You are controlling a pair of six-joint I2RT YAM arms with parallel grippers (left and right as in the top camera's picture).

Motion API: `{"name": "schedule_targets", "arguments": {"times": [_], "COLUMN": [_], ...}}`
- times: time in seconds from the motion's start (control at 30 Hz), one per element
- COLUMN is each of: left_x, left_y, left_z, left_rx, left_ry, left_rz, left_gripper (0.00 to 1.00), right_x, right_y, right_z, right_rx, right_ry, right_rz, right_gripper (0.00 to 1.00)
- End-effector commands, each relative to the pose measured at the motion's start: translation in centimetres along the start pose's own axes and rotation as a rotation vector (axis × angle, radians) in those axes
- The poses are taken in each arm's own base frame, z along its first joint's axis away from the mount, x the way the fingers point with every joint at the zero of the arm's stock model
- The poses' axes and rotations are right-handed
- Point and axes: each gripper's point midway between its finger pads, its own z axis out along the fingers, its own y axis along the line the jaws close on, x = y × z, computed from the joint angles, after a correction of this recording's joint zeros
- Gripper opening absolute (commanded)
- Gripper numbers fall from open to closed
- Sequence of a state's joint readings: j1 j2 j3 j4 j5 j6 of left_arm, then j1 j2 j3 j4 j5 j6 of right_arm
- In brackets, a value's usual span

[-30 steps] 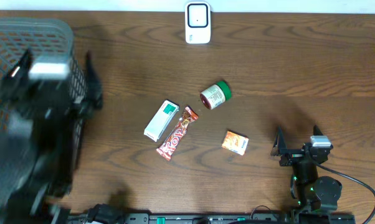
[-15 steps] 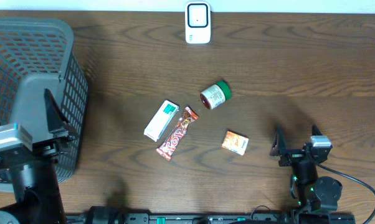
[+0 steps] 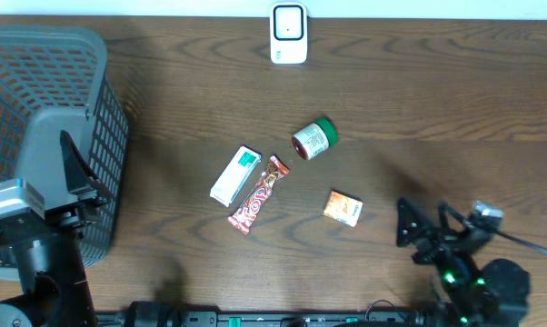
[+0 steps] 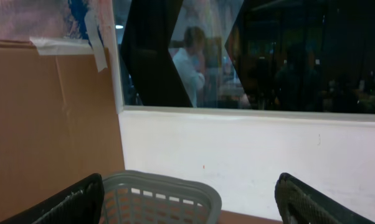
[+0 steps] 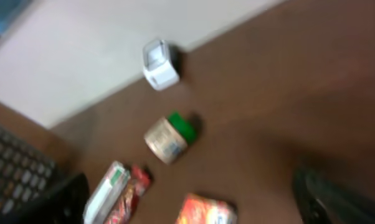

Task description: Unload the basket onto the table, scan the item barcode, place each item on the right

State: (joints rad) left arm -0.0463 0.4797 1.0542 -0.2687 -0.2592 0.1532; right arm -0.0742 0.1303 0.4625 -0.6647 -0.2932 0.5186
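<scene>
Four small things lie in the middle of the counter (image 3: 437, 100), and any one could be the item to scan. None has moved in the last second, and none is picked up.

What did change is the arms. The left arm was a fast blur over the basket (image 3: 114, 154) and has now stopped at the left edge. The right claw (image 3: 422, 222), near the front right corner, has turned a bit toward the things. Its camera is still blurry. Both claws are wide open and hold nothing, the left claw (image 4: 190, 180) too. So I think the job is just starting.

The jar (image 3: 313, 140) is round with a green lid and lies on its side, so it may roll. The white and green box (image 3: 234, 175) is long with flat sides. The candy bar (image 3: 258, 206) just beside it is thin, in a shiny red wrapper. The orange packet (image 3: 343, 208) is small and flat.

The scanner (image 3: 289, 34) is smooth white plastic at the middle of the back edge. The basket is grey plastic net. The counter is dark wood with wavy lines.
</scene>
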Motion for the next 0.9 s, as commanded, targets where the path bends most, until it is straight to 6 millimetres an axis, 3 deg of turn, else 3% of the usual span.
{"name": "schedule_targets", "arguments": {"times": [0.0,0.1,0.27,0.43,0.57,0.7,0.77,0.87], "left_x": [0.6,1.4,2.7,3.1,3.1,3.6,4.0,4.4], "left_y": [-0.3,-0.4,-0.5,-0.2,-0.3,-0.3,-0.4,-0.4], "left_z": [0.2,0.5,0.8,0.9,0.9,1.0,1.1,1.2], "left_rx": [0.011,0.012,0.009,-0.006,-0.006,-0.005,-0.005,-0.004], "left_ry": [0.013,0.032,0.056,0.066,0.067,0.076,0.085,0.092], "left_rz": [-0.004,0.002,0.011,0.016,0.016,0.019,0.022,0.024], "left_gripper": [0.87,0.87,0.87,0.87,0.87,0.87,0.87,0.87], "right_x": [-2.8,-3.1,-3.6,-3.8,-4.9,-7.4,-8.4,-7.7], "right_y": [0.7,2.6,9.1,8.9,12.7,16.4,16.4,13.1], "right_z": [-1.8,-2.3,-1.2,1.9,3.2,4.4,6.0,8.0], "right_rx": [0.107,0.111,-0.187,-0.193,-0.409,-0.528,-0.428,-0.102], "right_ry": [0.030,0.187,0.405,0.459,0.474,0.372,0.292,0.180], "right_rz": [0.046,0.063,0.047,0.110,0.085,0.055,0.122,0.149], "right_gripper": [0.99,0.99,0.99,0.99,0.99,0.99,0.99,0.99]}}
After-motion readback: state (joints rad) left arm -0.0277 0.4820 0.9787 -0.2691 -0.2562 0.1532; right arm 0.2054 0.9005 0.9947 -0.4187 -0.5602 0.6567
